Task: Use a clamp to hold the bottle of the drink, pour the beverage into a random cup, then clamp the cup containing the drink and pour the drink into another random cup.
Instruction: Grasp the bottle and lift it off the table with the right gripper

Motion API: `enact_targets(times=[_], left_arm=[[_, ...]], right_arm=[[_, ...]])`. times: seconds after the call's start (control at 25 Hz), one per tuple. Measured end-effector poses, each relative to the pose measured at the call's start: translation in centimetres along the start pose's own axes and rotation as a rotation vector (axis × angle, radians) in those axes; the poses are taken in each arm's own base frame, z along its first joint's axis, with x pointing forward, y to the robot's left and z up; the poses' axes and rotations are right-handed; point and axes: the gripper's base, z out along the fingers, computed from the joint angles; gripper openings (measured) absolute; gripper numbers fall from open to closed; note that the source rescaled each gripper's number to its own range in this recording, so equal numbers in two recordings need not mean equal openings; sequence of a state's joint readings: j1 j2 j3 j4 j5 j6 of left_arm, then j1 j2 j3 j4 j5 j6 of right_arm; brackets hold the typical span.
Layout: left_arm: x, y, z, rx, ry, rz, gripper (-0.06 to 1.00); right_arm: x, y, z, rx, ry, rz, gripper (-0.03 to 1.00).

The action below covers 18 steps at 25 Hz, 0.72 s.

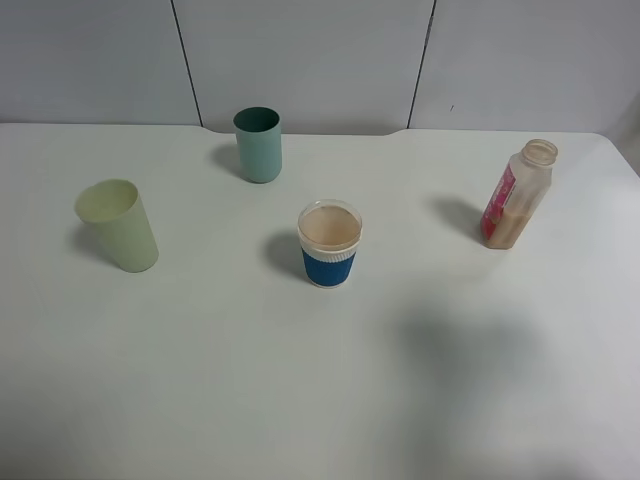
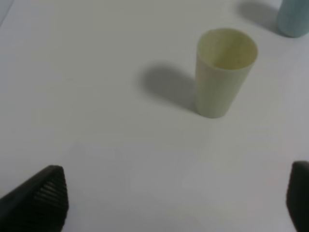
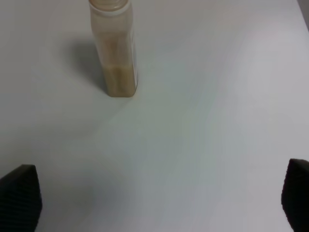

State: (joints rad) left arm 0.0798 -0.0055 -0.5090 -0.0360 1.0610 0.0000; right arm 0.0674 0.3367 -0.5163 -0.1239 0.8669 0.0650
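White table [image 1: 320, 400]. An uncapped, partly full bottle [image 1: 515, 200] stands well right of the blue-sleeved cup [image 1: 329, 258] holding tan drink. A pale green cup [image 1: 120, 228] stands left of it, and a teal cup [image 1: 259, 148] behind-left. Left gripper [image 2: 171, 203] and right gripper [image 3: 159, 198] both spread wide.

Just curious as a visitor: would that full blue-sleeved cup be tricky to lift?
Probably heavy for its size and quick to spill: the blue-sleeved cup looks filled nearly to its rim. Its sleeve likely resists slipping.
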Motion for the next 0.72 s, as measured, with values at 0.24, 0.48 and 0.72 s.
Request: enact_targets(times=[0.24,0.48,0.72], left_arm=[[0.0,0.0,0.0,0.000,0.000,0.000,0.67],[0.0,0.0,0.0,0.000,0.000,0.000,0.67],[0.0,0.0,0.0,0.000,0.000,0.000,0.67]], right_arm=[[-1.4,0.3,3.0,-0.004,0.069,-0.024,1.00],[-2.0,0.3,4.4,0.011,0.089,-0.056,1.00],[-2.4,0.3,6.6,0.028,0.105,-0.114,1.00]])
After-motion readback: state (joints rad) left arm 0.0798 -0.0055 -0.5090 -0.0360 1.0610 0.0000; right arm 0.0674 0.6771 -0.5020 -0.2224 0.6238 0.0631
